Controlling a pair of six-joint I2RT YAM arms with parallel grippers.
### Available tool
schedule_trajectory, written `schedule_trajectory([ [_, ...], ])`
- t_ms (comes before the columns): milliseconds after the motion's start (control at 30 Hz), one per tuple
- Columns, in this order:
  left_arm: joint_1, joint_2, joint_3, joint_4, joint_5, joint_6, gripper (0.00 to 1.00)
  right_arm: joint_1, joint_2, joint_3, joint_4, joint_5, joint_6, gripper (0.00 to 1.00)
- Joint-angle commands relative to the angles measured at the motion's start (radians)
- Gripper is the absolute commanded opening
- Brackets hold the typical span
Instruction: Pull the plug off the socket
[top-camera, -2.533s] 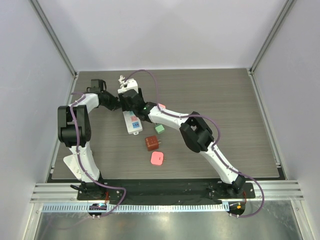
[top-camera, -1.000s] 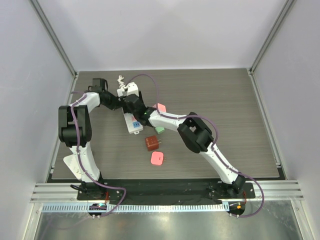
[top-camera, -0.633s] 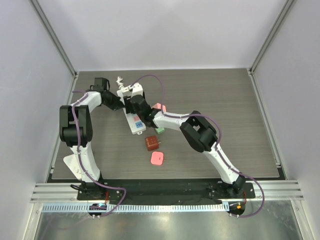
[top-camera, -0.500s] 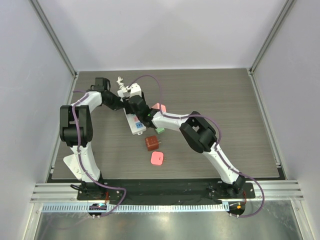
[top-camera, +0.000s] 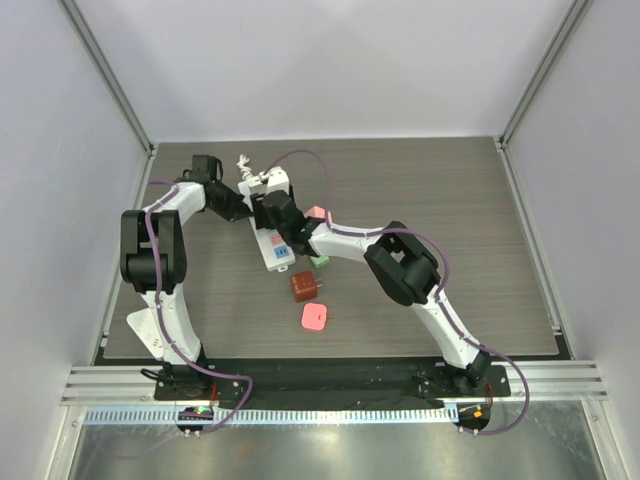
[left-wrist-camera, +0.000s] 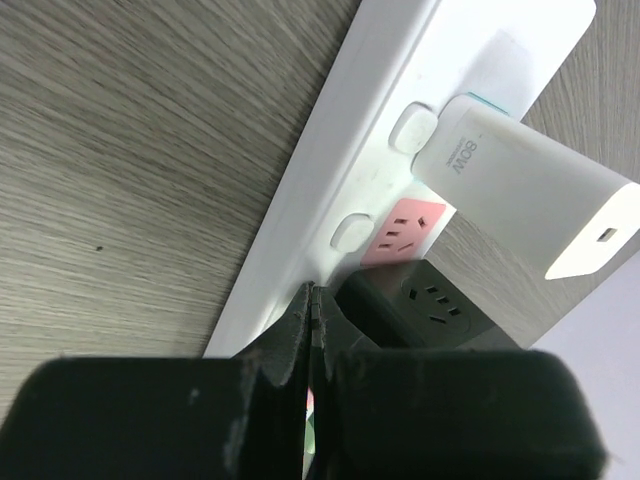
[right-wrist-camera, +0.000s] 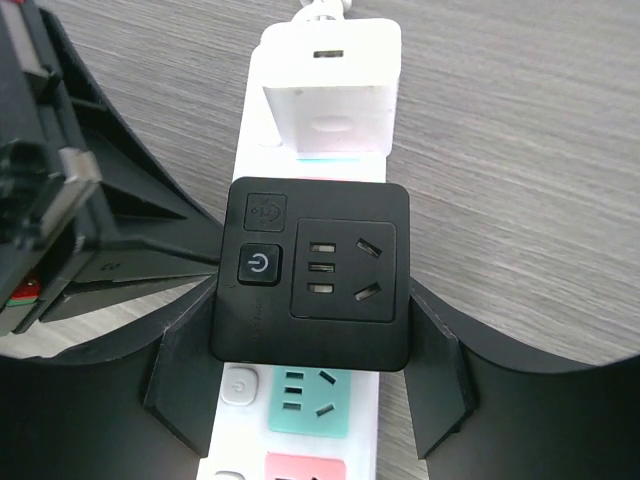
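The socket (top-camera: 275, 255) is lying on the left far part of the table (top-camera: 450, 200). Its long axis is running from the arms' side toward the back wall, with the far end leaning a little left. The cord stub (top-camera: 242, 160) is pointing to the back, and the pink and blue outlets are facing up.

A white charger (right-wrist-camera: 325, 105) is sitting in the farthest outlet, and a black plug (right-wrist-camera: 310, 275) is sitting nearer the bases, with an empty pink outlet between them. The right gripper (right-wrist-camera: 310, 372) is reaching over the strip and pinching the black plug, one finger pressing on each side of it.

The left gripper (left-wrist-camera: 312, 310) is coming in from the left with its fingers pressed together. Its tip is touching the socket's long edge beside the black plug.

A green block (top-camera: 320, 259), a brown block (top-camera: 304, 286) and a pink block (top-camera: 313, 317) are lying loose, right of the socket's near end and nearer the bases.
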Motion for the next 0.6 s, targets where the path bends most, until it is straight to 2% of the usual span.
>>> schedule_trajectory([
  [0,-0.002,0.083,-0.033,-0.098,-0.124,0.042,0.0,-0.038,-0.17,-0.054,0.121,-0.123,0.157,0.01],
  [167,-0.002,0.085,-0.031,-0.1,-0.12,0.041,0.0,-0.055,-0.184,-0.065,0.118,-0.163,0.179,0.01],
  [300,-0.002,0.083,-0.028,-0.098,-0.12,0.047,0.0,-0.035,-0.141,0.004,0.066,-0.153,0.144,0.01],
  [533,-0.002,0.088,-0.028,-0.098,-0.115,0.047,0.0,0.066,-0.094,0.129,-0.027,0.161,-0.166,0.01],
  [567,0.0,0.089,-0.027,-0.098,-0.11,0.047,0.0,0.071,-0.1,0.133,-0.027,0.169,-0.192,0.01],
])
